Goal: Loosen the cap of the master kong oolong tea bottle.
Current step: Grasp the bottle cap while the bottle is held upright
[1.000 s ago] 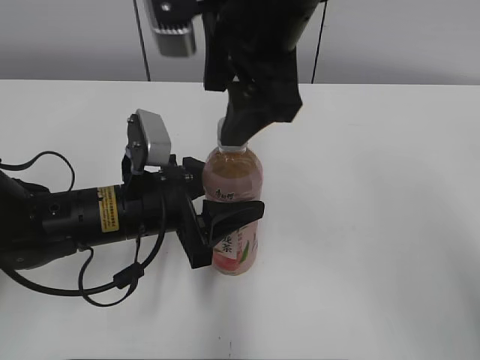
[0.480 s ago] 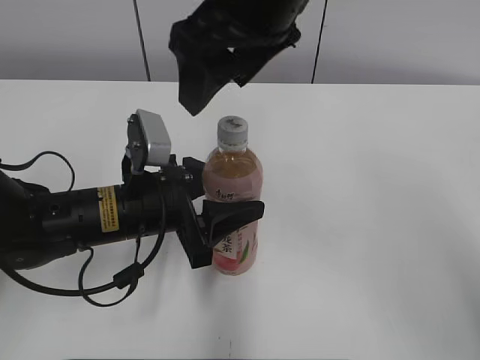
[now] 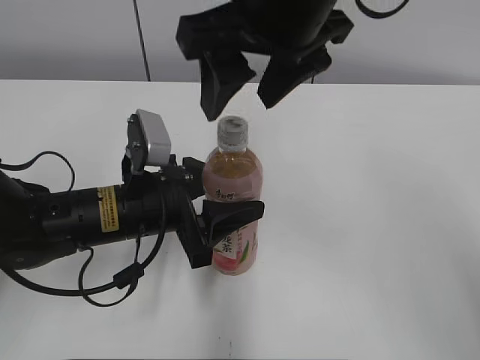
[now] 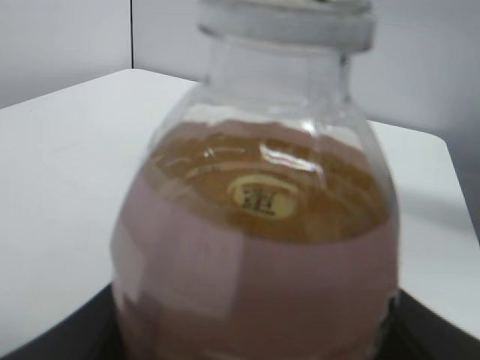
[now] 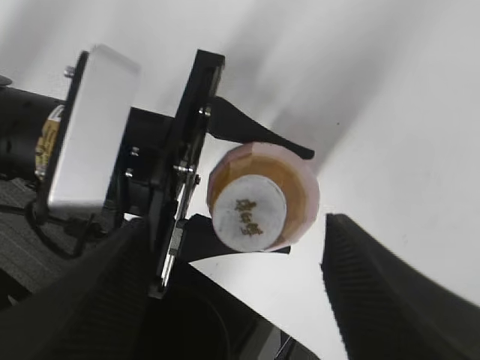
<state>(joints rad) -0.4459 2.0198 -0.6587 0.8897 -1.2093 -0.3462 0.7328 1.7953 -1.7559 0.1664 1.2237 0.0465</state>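
The master kong oolong tea bottle [image 3: 234, 171] stands upright on the white table, with pale amber tea and a pink peach label. Its white cap [image 3: 232, 131] sits on the neck. My left gripper [image 3: 231, 219] reaches in from the left and is shut on the bottle's labelled middle. In the left wrist view the bottle [image 4: 255, 247] fills the frame, with the cap's lower edge [image 4: 285, 19] at the top. My right gripper [image 3: 244, 101] hovers open just above the cap, touching nothing. In the right wrist view the cap [image 5: 249, 210] lies between its spread fingers [image 5: 390, 292].
The white table [image 3: 375, 225] stretches to the right and front of the bottle. The left arm and its cables [image 3: 67, 225] lie across the table's left side. A grey wall runs behind the table's far edge.
My right gripper was closed on the cap a few seconds ago. It has let go, risen, and now hangs open above the cap. The bottle and left gripper have not moved.
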